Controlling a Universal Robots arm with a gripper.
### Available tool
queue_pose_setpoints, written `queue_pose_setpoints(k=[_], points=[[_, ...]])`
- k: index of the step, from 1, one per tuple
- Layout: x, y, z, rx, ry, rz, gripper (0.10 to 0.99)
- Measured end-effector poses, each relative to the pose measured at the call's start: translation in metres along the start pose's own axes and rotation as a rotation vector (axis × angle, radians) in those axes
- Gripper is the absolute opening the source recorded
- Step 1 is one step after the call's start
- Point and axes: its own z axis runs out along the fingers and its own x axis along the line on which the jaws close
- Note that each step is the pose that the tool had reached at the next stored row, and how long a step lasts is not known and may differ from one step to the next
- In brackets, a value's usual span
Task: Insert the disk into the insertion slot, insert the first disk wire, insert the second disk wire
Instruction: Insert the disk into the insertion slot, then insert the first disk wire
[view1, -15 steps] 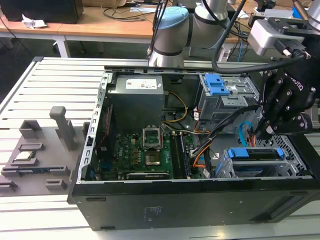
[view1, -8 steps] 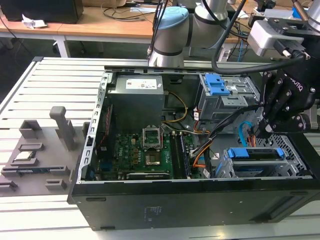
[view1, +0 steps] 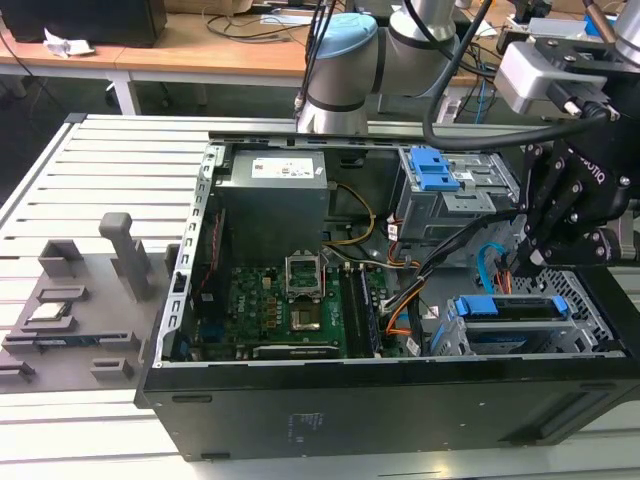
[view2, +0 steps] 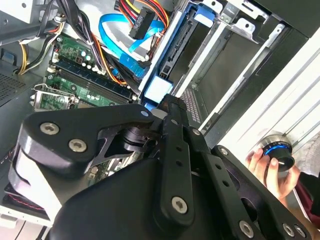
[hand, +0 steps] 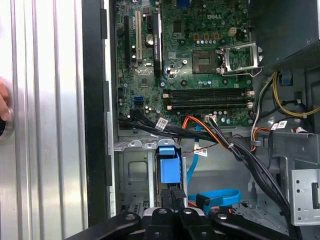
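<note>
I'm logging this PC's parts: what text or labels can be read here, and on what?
Power supply label: print too small to read.
White cable tags: too small to read.
Motherboard markings: too small to read.
No text can be quoted.

A white printed label (view1: 283, 168) lies on the grey metal power-supply box (view1: 270, 215) at the far side; its print is too small to read. White lettering marks the black gripper (view1: 520, 262) at the exterior view's right, and the green circuit board (hand: 200, 50). Small white cable tags (hand: 161, 123) are illegible.
</note>
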Motion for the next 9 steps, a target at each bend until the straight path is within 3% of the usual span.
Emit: queue_pose_setpoints(k=[5,9], points=[[0.0,-0.0001,0.0005,0.0,0.0,0.0,0.106],[-0.001,-0.0079,0.0027,0.0,0.0007,0.0,0.106]])
